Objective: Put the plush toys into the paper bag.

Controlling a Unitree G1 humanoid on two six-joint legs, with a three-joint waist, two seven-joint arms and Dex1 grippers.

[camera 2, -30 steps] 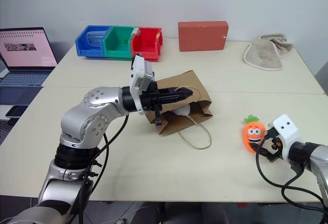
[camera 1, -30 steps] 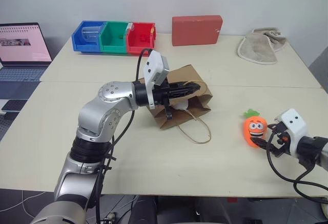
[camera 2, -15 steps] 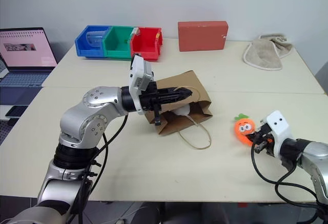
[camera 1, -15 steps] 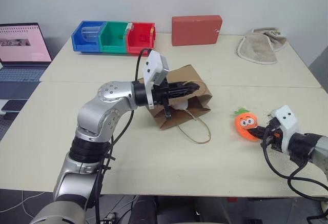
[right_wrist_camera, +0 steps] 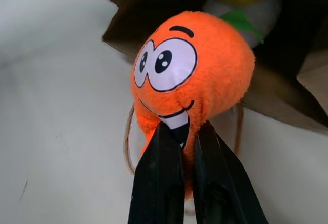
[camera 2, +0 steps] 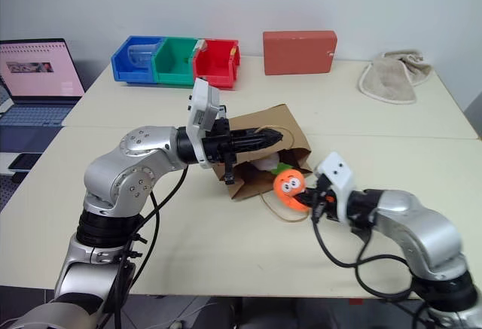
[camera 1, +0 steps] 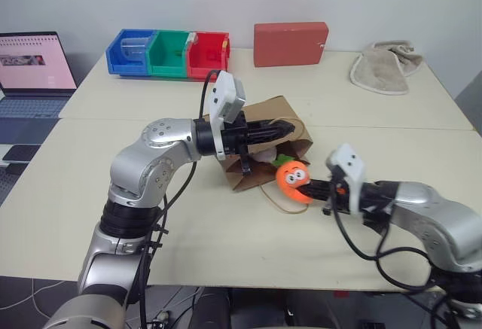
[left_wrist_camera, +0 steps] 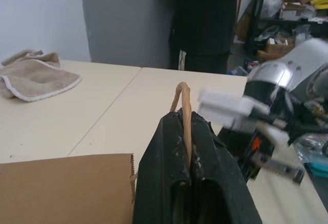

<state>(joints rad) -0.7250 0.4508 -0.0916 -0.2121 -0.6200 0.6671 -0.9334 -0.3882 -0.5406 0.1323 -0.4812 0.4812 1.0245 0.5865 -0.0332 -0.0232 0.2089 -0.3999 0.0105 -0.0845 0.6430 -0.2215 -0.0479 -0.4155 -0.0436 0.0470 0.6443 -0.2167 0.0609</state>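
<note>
R gripper (camera 1: 315,190) is pinched tight on the carrot (camera 1: 292,178), w/ the green top pointing at the paper bag (camera 1: 265,142) mouth, which it's just outside of. Bag's on its side, opening facing the R arm. L gripper (camera 1: 285,127) is clamped on the upper handle (left_wrist_camera: 183,112), holding it open. Egg toy (right_wrist_camera: 249,2) is already inside, so imo a straight push in, leaf end first.

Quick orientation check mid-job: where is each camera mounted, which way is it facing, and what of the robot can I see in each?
Head stereo pair: looks forward and down over the table; both arms show, left gripper pinching the paper bag handle, right gripper carrying the carrot toy.
Left wrist: along its fingers, shut on the handle, toward the towel.
Right wrist: along its fingers, at the carrot and bag mouth.
Shared: bag, carrot.
</note>
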